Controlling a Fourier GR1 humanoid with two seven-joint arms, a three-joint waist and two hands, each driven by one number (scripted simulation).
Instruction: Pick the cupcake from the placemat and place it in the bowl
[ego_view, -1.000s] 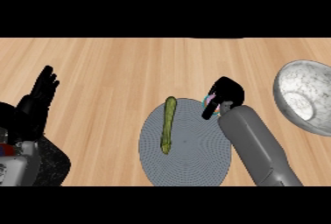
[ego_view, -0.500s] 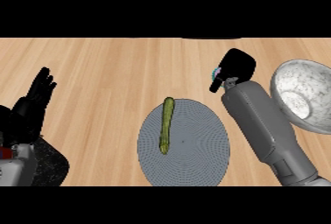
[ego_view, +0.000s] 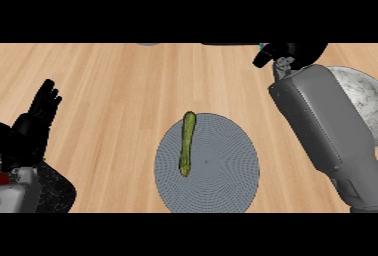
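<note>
A grey oval placemat (ego_view: 214, 175) lies at the centre of the wooden counter, with a long green vegetable (ego_view: 186, 145) along its left side. No cupcake shows on the mat. My right hand (ego_view: 289, 51) is up at the far right, just left of the silver bowl (ego_view: 358, 92), whose left part my forearm hides. Its fingers are curled round a small thing that is mostly hidden; only a teal bit shows above them, seemingly the cupcake. My left hand (ego_view: 33, 127) rests open at the left edge, fingers up.
A dark speckled object (ego_view: 53, 192) fills the lower left corner beside my left forearm. Slivers of other objects (ego_view: 148, 44) show at the counter's far edge. Bare wood lies between the placemat and my left hand.
My right hand has left the placemat's upper right edge and moved away and to the right, fingers still curled, ending beside the bowl. The left hand has stayed put.
</note>
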